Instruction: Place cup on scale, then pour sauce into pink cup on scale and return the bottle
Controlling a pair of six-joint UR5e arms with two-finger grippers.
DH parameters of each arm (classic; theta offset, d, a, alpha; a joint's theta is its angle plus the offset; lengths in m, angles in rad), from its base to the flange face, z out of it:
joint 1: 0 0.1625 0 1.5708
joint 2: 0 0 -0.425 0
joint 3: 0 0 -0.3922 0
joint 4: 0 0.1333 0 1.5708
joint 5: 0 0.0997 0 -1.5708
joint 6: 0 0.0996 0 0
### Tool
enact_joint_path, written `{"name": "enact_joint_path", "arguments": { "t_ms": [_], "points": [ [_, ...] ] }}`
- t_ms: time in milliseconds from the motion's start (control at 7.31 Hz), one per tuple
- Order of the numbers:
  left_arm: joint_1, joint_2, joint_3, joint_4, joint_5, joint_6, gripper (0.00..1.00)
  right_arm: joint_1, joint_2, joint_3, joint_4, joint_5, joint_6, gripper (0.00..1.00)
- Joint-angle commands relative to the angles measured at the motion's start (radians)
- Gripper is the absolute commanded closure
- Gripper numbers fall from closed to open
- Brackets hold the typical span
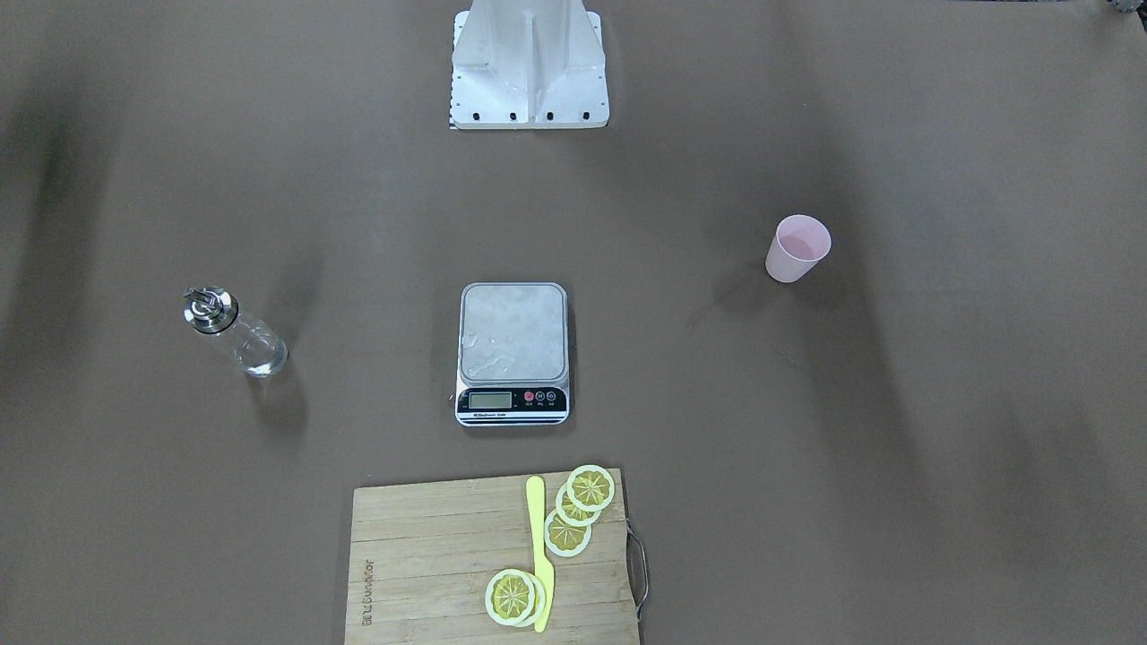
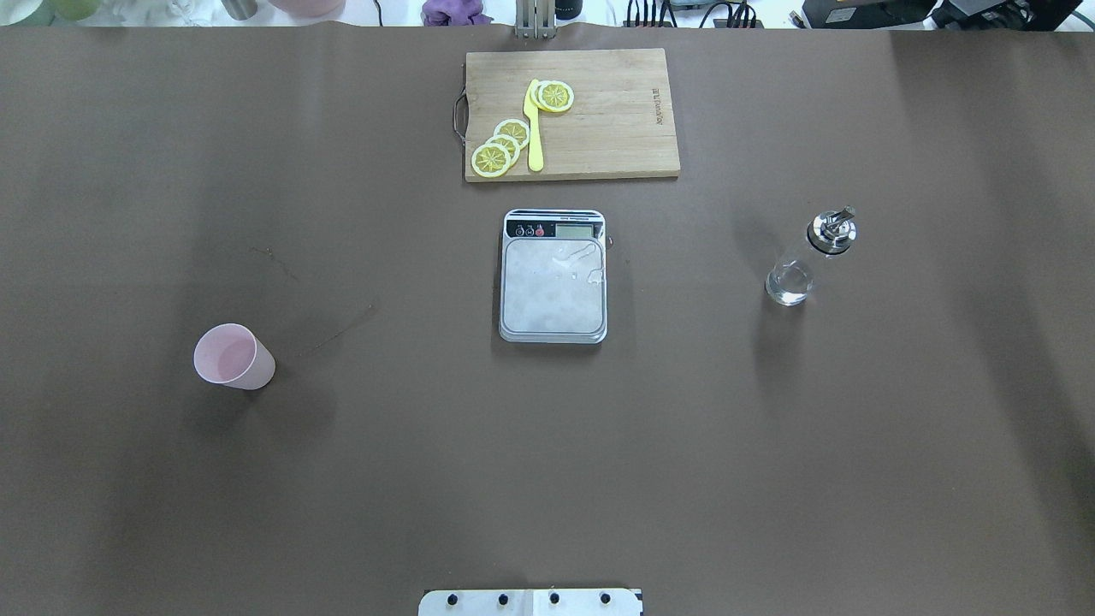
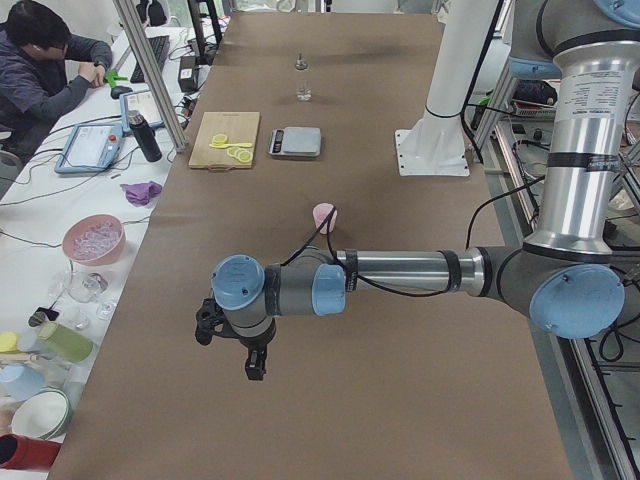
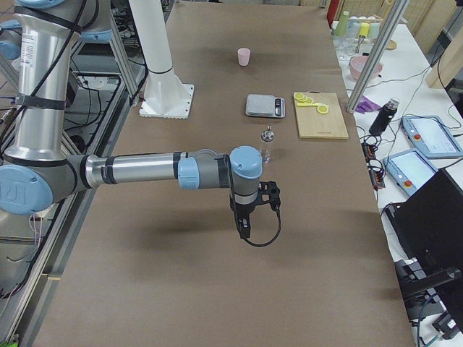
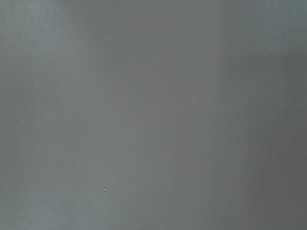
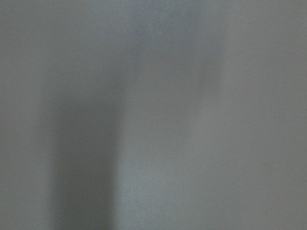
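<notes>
Since left jaws and right jaws show only in side views, above the brown surface (image 2: 547, 479), cannot tell if either pair is apart or together. Pale pink tapered plastic cup (image 3: 325, 217) stands well apart from left jaws. Clear glass chrome-spouted bottle (image 4: 267, 144) stands near right jaws (untouched). Flat steel-topped rectangular scale (image 2: 553, 291) lies between the pairs.

A bamboo cutting board (image 1: 421, 555) with a metal handle lies on a brown table (image 1: 851, 502). On it are five lemon slices (image 1: 591, 488) (three overlapping, two stacked apart) with a yellow knife (image 1: 538, 528) between the groups. A person (image 3: 40, 70) sits at a side desk, near a pink bowl (image 3: 93, 240).
</notes>
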Motion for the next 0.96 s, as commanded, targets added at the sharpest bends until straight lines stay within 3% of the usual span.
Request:
{"name": "enact_joint_path", "arguments": {
  "t_ms": [0,410,547,821],
  "points": [
    [0.003,-0.008,-0.002,0.003,0.003,-0.005,0.02,-0.002,0.028,0.004,0.011,-0.006,0.008,0.00],
    [0.003,-0.018,-0.005,-0.052,-0.020,-0.027,0.02,-0.002,0.060,-0.007,0.010,-0.001,0.012,0.00],
    [0.006,-0.020,0.032,-0.130,-0.026,-0.037,0.02,-0.002,0.062,-0.007,0.010,-0.001,0.012,0.00],
    [0.009,-0.026,0.012,-0.202,-0.058,-0.061,0.02,-0.002,0.060,-0.007,0.010,-0.001,0.011,0.00]
  ]
}}
